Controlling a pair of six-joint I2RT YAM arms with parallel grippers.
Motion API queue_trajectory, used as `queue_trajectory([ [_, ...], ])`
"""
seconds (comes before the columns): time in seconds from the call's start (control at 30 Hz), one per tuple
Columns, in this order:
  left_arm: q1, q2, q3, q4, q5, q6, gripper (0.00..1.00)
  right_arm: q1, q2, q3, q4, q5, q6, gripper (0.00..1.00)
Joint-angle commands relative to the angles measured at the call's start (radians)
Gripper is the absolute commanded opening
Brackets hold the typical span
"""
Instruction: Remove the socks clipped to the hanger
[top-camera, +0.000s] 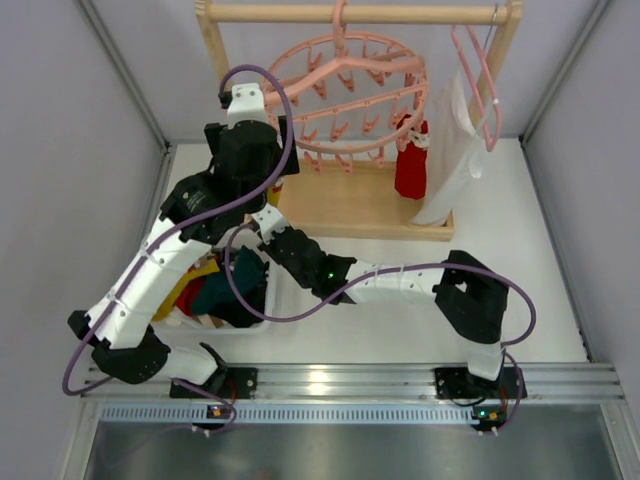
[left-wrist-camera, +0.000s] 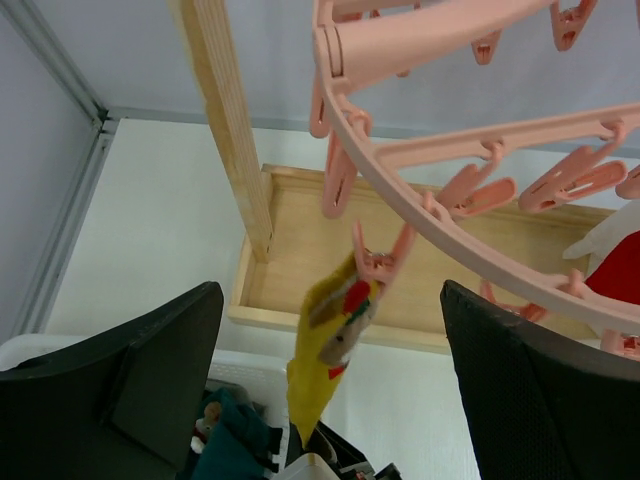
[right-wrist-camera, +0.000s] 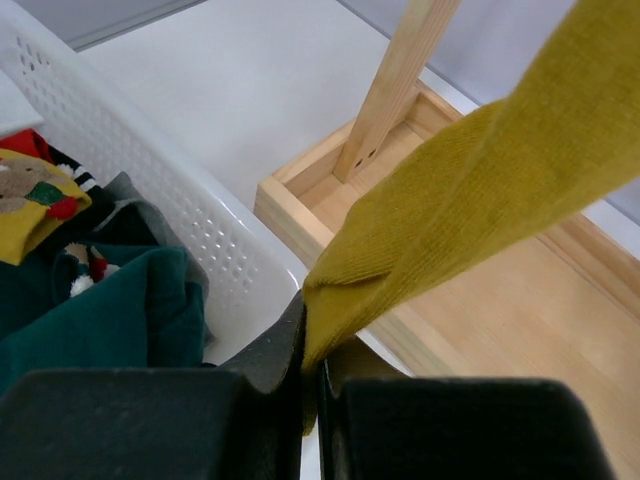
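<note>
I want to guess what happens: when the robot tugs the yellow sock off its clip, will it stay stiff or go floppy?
Probably floppy: the yellow sock is soft knit and creases where the right gripper pinches it. It looks light, so it should likely dangle. The clip may resist a little first.

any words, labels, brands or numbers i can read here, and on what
None readable.
The mustard sock clipped to the ring hanger shows only a picture motif, no lettering.
A yellow sock in the white basket has a bear picture, no words.
No label shows on the wooden rack.
</note>
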Motion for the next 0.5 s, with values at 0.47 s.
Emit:
queue_trajectory([
  [0.47, 0.074, 0.053, 0.033, 0.042, 0.258, -0.002, 0.79, 0.018, 0.012, 0.049, -0.012, -0.037, 0.014, 0.00],
])
